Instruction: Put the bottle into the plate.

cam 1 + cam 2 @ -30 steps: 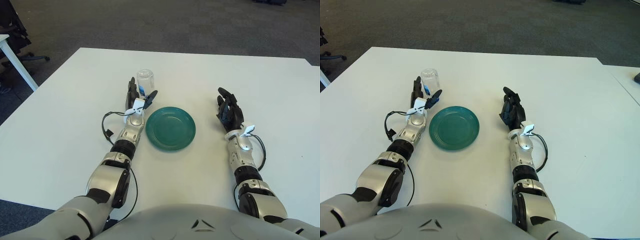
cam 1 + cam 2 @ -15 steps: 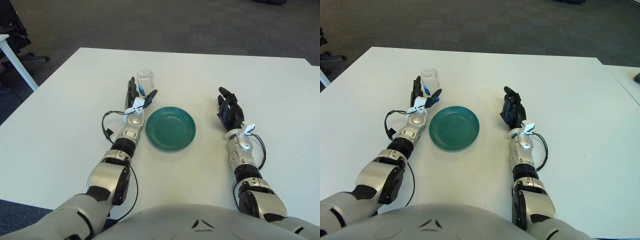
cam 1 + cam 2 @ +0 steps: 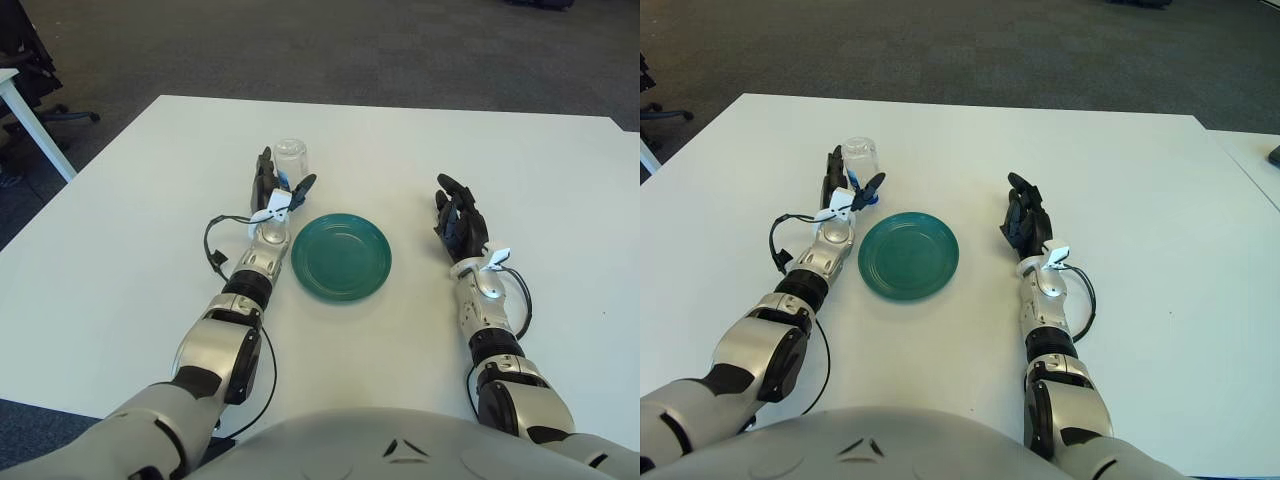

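Observation:
A clear plastic bottle (image 3: 290, 159) with a blue label stands upside down on the white table, just behind the left rim of the green plate (image 3: 341, 256). My left hand (image 3: 277, 187) is right in front of the bottle, its black fingers (image 3: 264, 172) spread on either side of the bottle's lower part without closing on it. My right hand (image 3: 457, 219) shows to the right of the plate, fingers relaxed and holding nothing.
The white table (image 3: 150, 200) stretches wide around the plate. A cable loop (image 3: 213, 255) hangs off my left wrist. Another white table's leg (image 3: 35, 130) and an office chair (image 3: 30, 60) stand at far left on the dark carpet.
My left hand has barely moved, its fingers still by the bottle's lower part. The bottle, the plate and my right hand have stayed put.

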Robot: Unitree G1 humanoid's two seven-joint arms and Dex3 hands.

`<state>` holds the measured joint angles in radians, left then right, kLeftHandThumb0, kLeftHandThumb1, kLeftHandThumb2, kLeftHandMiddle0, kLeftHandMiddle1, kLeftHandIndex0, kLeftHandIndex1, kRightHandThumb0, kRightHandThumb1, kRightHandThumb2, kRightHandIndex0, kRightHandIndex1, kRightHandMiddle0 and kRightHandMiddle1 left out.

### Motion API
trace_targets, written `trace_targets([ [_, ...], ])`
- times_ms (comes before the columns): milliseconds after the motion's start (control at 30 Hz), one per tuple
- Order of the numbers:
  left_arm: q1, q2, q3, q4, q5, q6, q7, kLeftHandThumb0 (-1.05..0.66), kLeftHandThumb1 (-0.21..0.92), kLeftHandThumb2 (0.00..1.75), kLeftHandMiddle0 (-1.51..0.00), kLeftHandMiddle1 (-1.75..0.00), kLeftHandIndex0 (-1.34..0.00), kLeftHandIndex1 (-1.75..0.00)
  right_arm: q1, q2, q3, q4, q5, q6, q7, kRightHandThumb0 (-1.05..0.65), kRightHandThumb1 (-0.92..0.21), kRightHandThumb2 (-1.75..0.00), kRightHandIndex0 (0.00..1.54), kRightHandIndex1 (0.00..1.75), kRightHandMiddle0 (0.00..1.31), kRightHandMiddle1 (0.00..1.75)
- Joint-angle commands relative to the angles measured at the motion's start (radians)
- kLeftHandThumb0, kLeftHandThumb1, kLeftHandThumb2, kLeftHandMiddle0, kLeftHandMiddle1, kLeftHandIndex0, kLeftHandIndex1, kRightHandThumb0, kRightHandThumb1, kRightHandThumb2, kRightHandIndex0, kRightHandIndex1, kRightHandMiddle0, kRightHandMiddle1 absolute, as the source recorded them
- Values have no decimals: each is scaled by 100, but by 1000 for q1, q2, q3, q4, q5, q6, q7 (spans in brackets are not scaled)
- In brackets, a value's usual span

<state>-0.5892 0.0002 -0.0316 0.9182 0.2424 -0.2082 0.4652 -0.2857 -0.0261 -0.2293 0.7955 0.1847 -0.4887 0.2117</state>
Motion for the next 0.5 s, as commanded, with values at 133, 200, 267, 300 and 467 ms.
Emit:
trace_targets([
  [133,-42,18,-9,24,12,8,5,-105,92,19,-17,-2,0,-52,116,35,-11,110,17,58,-3,-84,-92,-75,30,1,0,59],
  [200,-50,20,-11,34,12,10,1,-105,92,19,-17,-2,0,-53,117,38,-13,109,18,55,-3,-84,-92,-74,30,1,0,60],
  [267,-59,21,-13,44,11,12,-3,-105,92,20,-18,-2,0,-56,117,41,-14,108,18,52,-4,-84,-92,-74,30,1,0,60],
  [300,-62,22,-13,47,10,12,-5,-105,92,20,-19,-2,0,-58,118,42,-15,108,18,51,-4,-83,-92,-74,30,1,0,60],
  [467,-96,26,-15,95,6,4,-15,-105,92,19,-23,-4,0,-68,121,46,-16,107,17,42,-1,-83,-92,-75,30,1,0,59],
])
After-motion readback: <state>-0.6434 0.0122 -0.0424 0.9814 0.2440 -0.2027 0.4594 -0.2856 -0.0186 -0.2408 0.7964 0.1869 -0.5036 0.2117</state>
